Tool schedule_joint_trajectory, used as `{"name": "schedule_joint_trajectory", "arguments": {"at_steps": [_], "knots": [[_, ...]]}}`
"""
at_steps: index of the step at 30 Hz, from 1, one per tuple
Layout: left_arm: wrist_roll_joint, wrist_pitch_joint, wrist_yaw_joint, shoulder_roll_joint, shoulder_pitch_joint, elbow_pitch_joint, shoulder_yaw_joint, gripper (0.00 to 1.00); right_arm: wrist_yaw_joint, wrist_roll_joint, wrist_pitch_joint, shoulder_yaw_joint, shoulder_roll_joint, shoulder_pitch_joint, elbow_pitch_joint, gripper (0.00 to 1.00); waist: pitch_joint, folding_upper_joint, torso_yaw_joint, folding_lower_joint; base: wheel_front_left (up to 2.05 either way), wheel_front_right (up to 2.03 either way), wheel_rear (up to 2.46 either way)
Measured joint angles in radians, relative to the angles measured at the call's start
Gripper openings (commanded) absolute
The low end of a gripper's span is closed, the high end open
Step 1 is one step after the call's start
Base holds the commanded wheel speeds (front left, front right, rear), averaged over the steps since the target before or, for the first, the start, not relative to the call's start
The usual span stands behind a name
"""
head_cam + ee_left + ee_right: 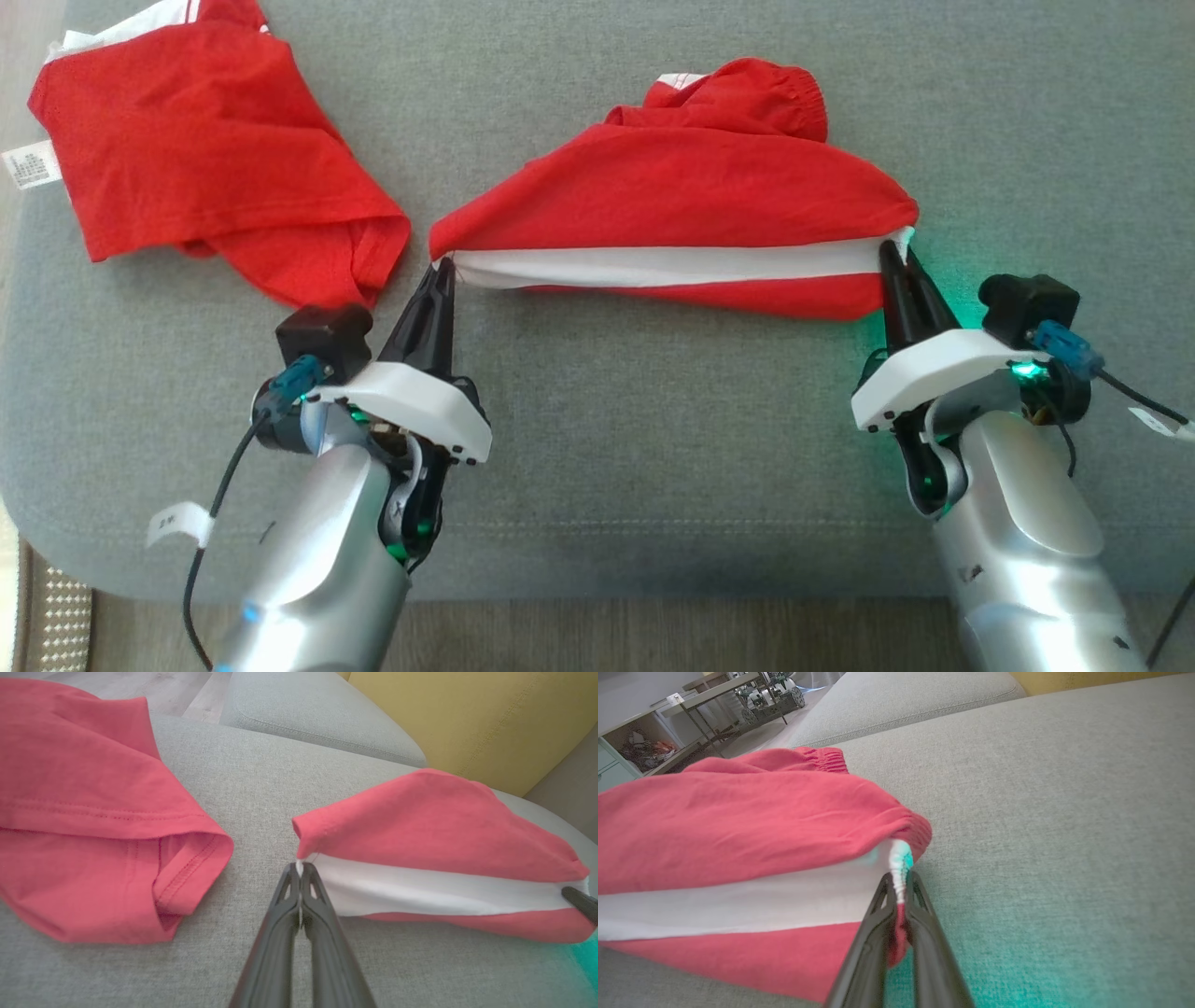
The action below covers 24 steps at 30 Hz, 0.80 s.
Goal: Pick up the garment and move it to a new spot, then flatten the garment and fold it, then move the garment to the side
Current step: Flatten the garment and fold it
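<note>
The garment [681,196] is a pair of red shorts with a white side stripe, stretched sideways across the grey cushion [653,439]. My left gripper [444,268] is shut on its left corner, where the stripe ends. My right gripper [890,250] is shut on its right end, at the gathered elastic waistband. In the left wrist view the dark fingers [299,905] pinch the white tip of the garment [434,835]. In the right wrist view the fingers [899,914] clamp the white and red waistband edge of the garment [738,826].
A second red garment [196,159] with a white label lies crumpled at the back left of the cushion, close to my left gripper. A yellow cushion [490,714] stands behind. The cushion's front edge [597,583] runs near my forearms, with wooden floor below.
</note>
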Motion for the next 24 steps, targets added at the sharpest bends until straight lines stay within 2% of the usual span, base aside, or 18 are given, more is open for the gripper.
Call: {"name": "schedule_joint_trajectory", "arguments": {"at_steps": [6, 12, 24], "knots": [[0.000, 0.000, 0.000, 0.000, 0.000, 0.004, 0.001, 0.00, 0.000, -0.013, 0.000, 0.002, 0.000, 0.005, -0.033, 0.00, -0.013, 0.0000, -0.005, 0.0000, 0.00, 0.00, 0.00], [0.001, 0.000, -0.002, 0.000, 0.003, -0.003, 0.008, 0.00, 0.000, -0.059, 0.000, 0.002, 0.000, 0.053, -0.129, 0.00, -0.048, 0.0000, -0.014, 0.0000, 0.00, 0.00, 0.00], [0.044, 0.001, -0.038, 0.003, 0.013, -0.138, 0.039, 0.00, 0.000, -0.189, 0.000, 0.002, 0.000, 0.099, -0.334, 0.00, -0.180, 0.0000, -0.044, 0.0000, 0.00, 0.00, 0.00]]}}
